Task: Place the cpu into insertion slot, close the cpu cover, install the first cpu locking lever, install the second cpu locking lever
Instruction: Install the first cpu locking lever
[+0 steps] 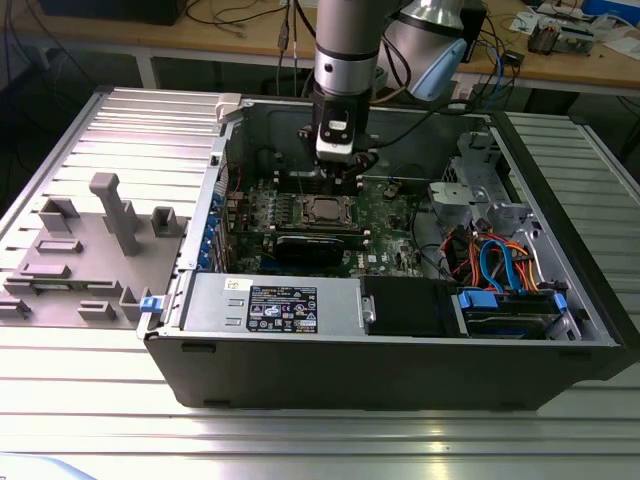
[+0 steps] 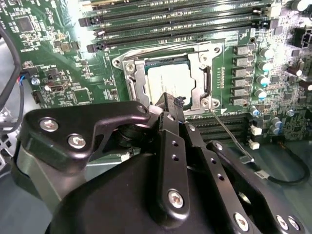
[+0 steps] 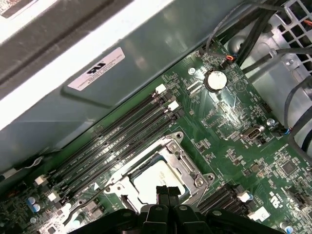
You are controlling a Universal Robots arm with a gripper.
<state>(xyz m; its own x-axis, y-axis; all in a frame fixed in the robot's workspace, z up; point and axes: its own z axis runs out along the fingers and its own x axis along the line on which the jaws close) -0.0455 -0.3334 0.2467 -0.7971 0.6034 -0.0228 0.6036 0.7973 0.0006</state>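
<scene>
At the exterior view's left, grey blocks stood beside the open computer case. In the middle, the gripper hung just above the green board. Its jaws were pressed together with nothing between them. The cpu lay flat in its slot, with the cpu cover down around it. A thin locking lever stuck up beside the slot. Coloured wires sat at the right.

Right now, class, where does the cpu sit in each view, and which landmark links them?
Exterior view: cpu mid-motherboard, just below the pincer.
Second wrist view: cpu, pale, just beyond the pincer's tip.
First wrist view: cpu, pale, by the pincer's tip.
Shared landmark: the cpu cover framing it.
</scene>
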